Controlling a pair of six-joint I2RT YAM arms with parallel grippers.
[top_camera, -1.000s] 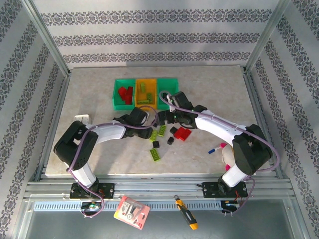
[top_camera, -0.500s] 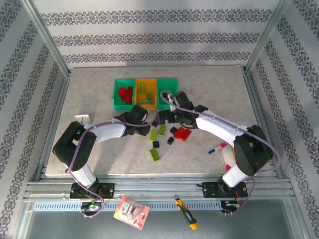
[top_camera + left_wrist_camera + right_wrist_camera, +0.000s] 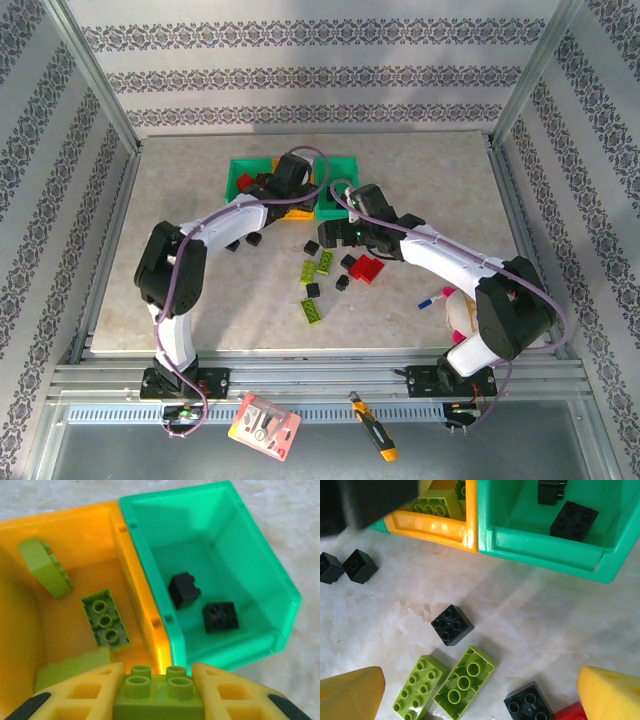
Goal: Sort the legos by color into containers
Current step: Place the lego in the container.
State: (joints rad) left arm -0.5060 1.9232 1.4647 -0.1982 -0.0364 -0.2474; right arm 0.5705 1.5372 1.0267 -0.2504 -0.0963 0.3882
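The containers [image 3: 234, 190] sit in a row at the back of the counter [image 3: 430, 190]; loose legos [image 3: 367, 269] lie before them; a marker [image 3: 433, 297] lies right of those.

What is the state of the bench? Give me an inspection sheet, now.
Surface: table, pale stone look.
Job's things: lime bricks in orange bin; black bricks in green bin; loose bricks, lime, black and red, on table.
Clutter: marker.
Hands: left hand shut on lime brick above the bins; right hand open over loose bricks.
Cables: purple cable along each arm.
Surroundings: patterned walls.
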